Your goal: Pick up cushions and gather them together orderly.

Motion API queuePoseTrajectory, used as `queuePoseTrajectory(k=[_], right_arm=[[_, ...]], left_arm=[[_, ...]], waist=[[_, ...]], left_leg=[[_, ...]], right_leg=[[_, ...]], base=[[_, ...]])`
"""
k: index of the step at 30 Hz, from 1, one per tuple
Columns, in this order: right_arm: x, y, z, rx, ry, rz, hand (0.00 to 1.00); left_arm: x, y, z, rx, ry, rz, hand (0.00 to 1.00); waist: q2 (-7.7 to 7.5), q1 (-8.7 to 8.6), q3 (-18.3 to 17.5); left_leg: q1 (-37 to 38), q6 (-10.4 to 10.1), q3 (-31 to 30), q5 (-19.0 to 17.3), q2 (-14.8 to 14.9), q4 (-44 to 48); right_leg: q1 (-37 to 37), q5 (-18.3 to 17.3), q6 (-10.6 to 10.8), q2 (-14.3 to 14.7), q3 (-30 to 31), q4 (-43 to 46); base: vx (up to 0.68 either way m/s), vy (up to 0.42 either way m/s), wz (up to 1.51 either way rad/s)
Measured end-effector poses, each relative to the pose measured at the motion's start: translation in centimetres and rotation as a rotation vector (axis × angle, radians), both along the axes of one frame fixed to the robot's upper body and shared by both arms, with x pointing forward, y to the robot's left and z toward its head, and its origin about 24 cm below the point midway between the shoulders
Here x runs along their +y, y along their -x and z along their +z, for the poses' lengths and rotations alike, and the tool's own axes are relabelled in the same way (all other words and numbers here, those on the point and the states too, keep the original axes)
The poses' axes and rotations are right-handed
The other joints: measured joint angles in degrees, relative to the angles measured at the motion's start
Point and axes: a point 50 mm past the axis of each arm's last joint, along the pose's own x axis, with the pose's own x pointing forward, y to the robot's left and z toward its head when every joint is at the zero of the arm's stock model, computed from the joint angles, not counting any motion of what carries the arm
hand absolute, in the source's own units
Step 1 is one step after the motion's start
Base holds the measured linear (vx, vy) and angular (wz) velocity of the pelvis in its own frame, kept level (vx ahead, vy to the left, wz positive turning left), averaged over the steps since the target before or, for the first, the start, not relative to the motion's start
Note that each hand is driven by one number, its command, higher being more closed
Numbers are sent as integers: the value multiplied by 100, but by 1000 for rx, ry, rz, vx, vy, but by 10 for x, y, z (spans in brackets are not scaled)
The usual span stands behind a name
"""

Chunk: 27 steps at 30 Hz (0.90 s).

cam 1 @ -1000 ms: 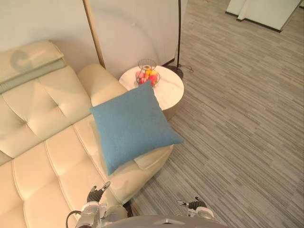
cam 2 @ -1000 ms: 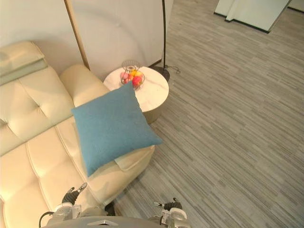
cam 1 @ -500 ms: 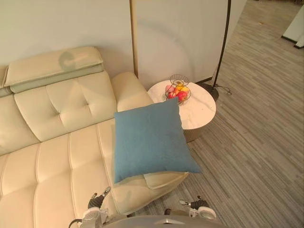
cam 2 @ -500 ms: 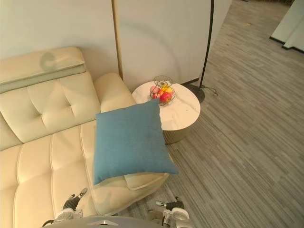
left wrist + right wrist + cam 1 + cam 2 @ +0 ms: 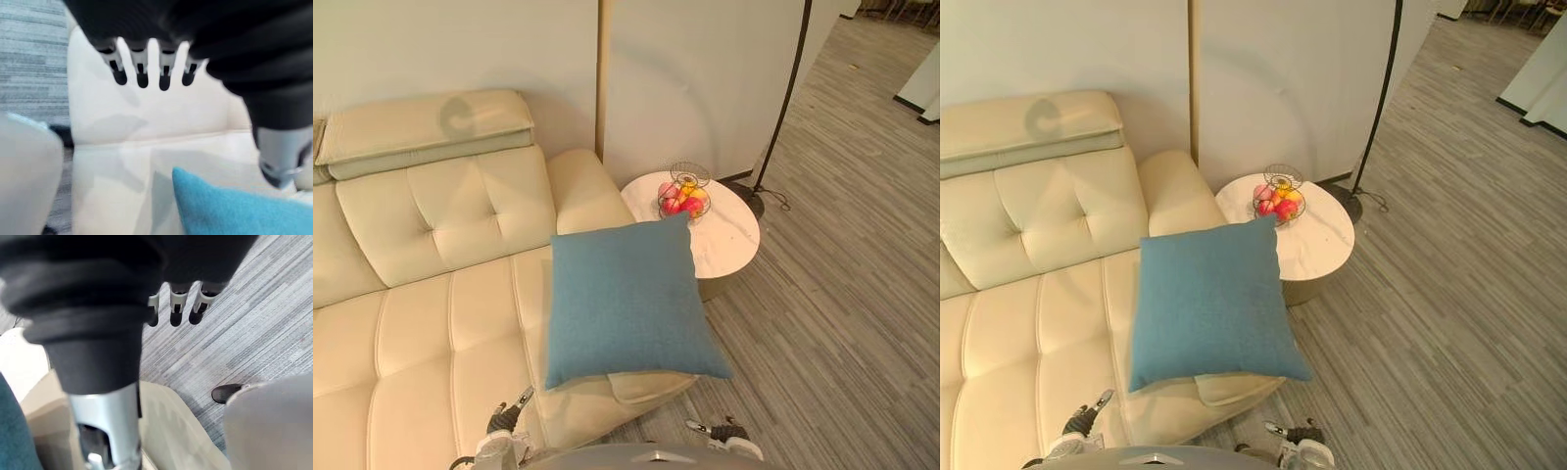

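My left hand (image 5: 504, 421) hangs low over the front edge of the sofa (image 5: 431, 294), fingers straight and a little apart, thumb held off to one side. My right hand (image 5: 724, 432) hangs over the floor (image 5: 842, 294), fingers likewise straight and loose. The blue cushion (image 5: 626, 299) lies ahead of both hands, between them and closer to the left one. It is square and plump, with pointed corners and a coarse, matte woven cover. It rests tilted over the armrest of the sofa, one corner hanging past the seat's edge. A smooth cream pad (image 5: 646, 386) pokes out from under its near edge, just beyond my right hand. The sofa is glossy cream leather, stitched into soft panels, with buttoned tufts on the backrest. Past the cushion stands a round, pale, marble-like surface (image 5: 732, 238) bearing a wire basket (image 5: 683, 195) of rounded red and yellow fruit. The floor is grey, in fine streaked planks.
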Motion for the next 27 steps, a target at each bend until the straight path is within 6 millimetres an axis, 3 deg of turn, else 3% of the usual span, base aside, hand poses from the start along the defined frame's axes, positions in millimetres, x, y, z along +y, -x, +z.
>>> queuePoseTrajectory(k=[5,7,11,15,19,22,23,27], right_arm=[[-56,-11,29,-111,178,-74,0],[-85,-24,54,-189,294,-66,0],[-107,-42,82,-261,423,-18,0],[-113,-55,94,-302,454,1,0],[-110,-83,118,-399,506,135,0],[-96,-108,136,-497,520,252,0],[-83,-123,145,-563,511,319,0],[-62,-142,156,-639,486,405,0]], left_arm=[[31,6,8,-9,-73,36,0],[53,-2,18,-50,-135,43,0],[74,-12,30,-90,-203,30,0],[80,-16,34,-108,-218,31,0],[82,-38,48,-201,-251,-16,0],[76,-53,55,-263,-251,-57,0],[69,-64,58,-294,-240,-95,0],[56,-76,59,-321,-218,-146,0]], waist=[[0,-96,-14],[-9,-127,-31],[16,-166,-59],[62,-211,-145],[69,-243,-141],[69,-255,-141],[65,-251,-143],[59,-244,-132]], left_leg=[[42,109,27,79,-33,-175],[-18,124,29,100,-36,-182],[-21,121,82,107,-37,-183],[-19,121,162,106,-39,-177],[-38,121,182,105,-43,-166],[-75,123,202,104,-44,-153],[-187,127,208,101,-46,-89],[-362,133,203,105,-52,-6]], right_leg=[[-67,63,21,-8,25,-7],[-114,143,14,-6,49,-73],[-122,211,20,11,147,-157],[-167,251,25,10,186,-206],[-183,287,16,13,218,-236],[-237,319,14,18,265,-243],[-323,358,11,17,287,-250],[-408,464,8,14,290,-344]], base=[[-82,0,-4],[-79,-3,-7],[-42,-3,-10],[8,7,-10],[-2,1,-3],[-57,-8,-7],[-59,-6,-4],[-56,-6,-1]])
